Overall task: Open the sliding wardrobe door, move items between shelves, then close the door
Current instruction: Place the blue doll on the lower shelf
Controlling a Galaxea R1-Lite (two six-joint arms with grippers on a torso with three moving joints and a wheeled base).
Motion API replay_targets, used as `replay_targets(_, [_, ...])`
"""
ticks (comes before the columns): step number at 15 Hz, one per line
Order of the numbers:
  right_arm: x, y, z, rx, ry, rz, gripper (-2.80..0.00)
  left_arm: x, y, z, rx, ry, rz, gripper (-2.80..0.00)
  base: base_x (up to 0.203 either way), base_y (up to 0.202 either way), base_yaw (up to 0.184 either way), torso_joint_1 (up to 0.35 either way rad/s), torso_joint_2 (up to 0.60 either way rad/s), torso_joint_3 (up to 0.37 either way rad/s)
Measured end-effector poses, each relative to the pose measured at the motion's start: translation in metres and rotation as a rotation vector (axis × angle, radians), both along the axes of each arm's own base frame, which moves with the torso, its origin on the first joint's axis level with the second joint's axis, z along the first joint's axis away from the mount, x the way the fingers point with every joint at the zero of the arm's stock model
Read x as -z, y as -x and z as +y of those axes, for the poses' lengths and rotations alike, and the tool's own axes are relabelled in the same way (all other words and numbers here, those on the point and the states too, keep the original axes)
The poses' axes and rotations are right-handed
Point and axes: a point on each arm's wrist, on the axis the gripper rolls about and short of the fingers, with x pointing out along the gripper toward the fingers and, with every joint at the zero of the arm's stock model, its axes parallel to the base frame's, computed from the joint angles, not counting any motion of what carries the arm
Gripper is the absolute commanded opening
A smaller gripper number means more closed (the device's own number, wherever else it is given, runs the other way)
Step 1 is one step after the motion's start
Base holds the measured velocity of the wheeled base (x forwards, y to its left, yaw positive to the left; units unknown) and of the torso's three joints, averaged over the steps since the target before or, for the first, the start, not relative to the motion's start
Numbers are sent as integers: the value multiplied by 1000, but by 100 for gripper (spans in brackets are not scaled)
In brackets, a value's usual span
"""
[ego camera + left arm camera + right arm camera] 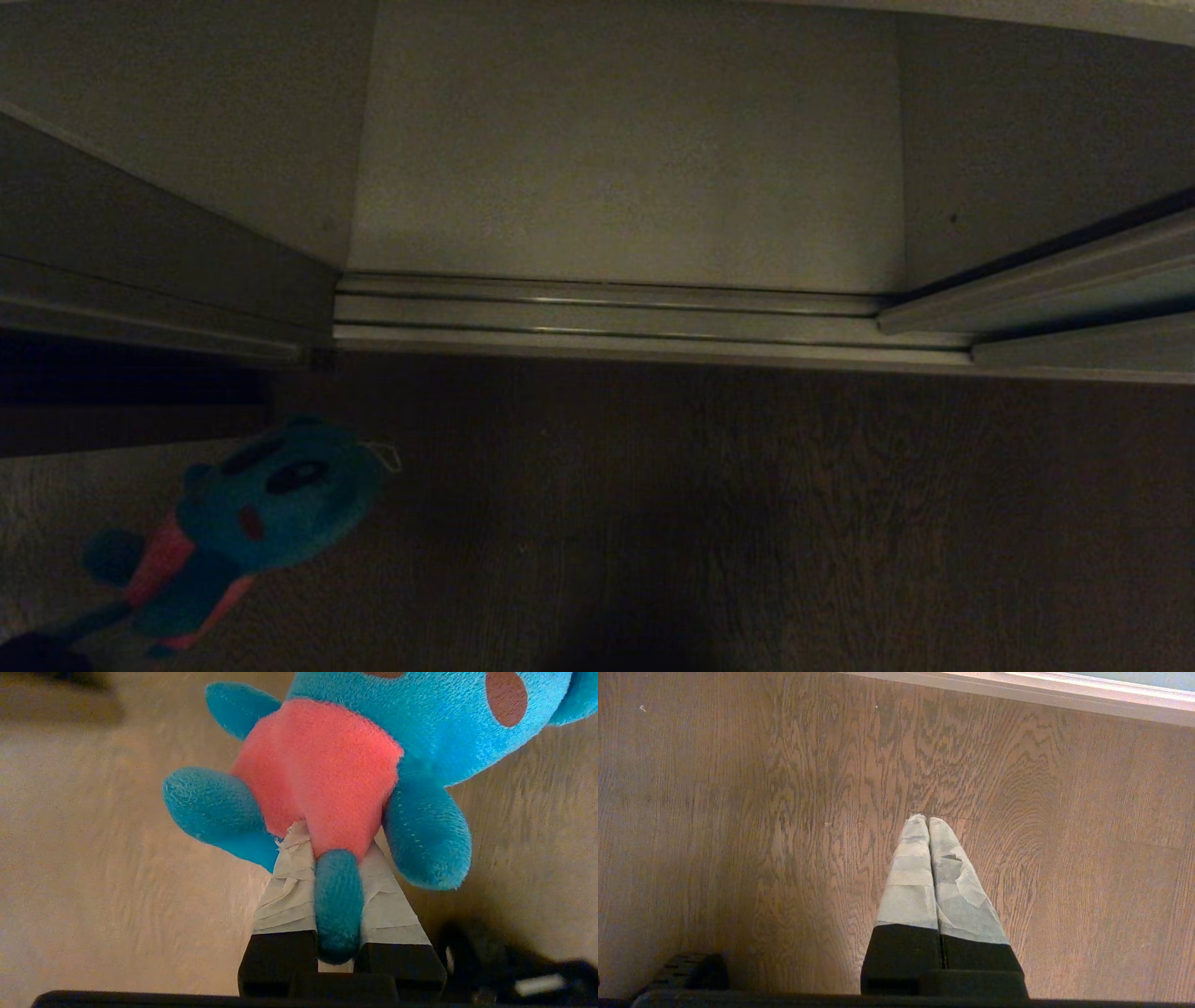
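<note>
One blue plush toy (355, 765) clamped in left claw (334, 854) over wood floor (738, 812); right claw (928, 823) pressed together, pointing floorward.

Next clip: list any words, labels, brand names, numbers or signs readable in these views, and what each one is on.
None can be read in any view.
Blue plush toy, held in the left gripper: no lettering shows; the small loop at its head carries no legible tag.
Right gripper, wood floor, wardrobe track: no markings.

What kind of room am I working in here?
Probably a bedroom or hallway at a built-in wardrobe: metal sliding-door floor tracks, a white bottom shelf inside, and dark wood-grain flooring.
</note>
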Motion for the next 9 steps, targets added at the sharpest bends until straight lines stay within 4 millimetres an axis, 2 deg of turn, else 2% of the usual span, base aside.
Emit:
replay_targets(3, [0, 0, 0, 0, 0, 0, -280, -28, -74, 0, 35, 7, -12, -280, 0, 0, 0, 0, 0, 0])
replay_targets(5, [0, 0, 0, 0, 0, 0, -280, -37, -125, -2, 60, 9, -52, -280, 0, 0, 0, 0, 0, 0])
replay_targets(7, [0, 0, 0, 0, 0, 0, -280, -41, -166, -8, 85, 25, -92, -280, 0, 0, 0, 0, 0, 0])
replay_targets(9, [0, 0, 0, 0, 0, -1, -280, -47, -199, -16, 101, 78, -134, -280, 0, 0, 0, 0, 0, 0])
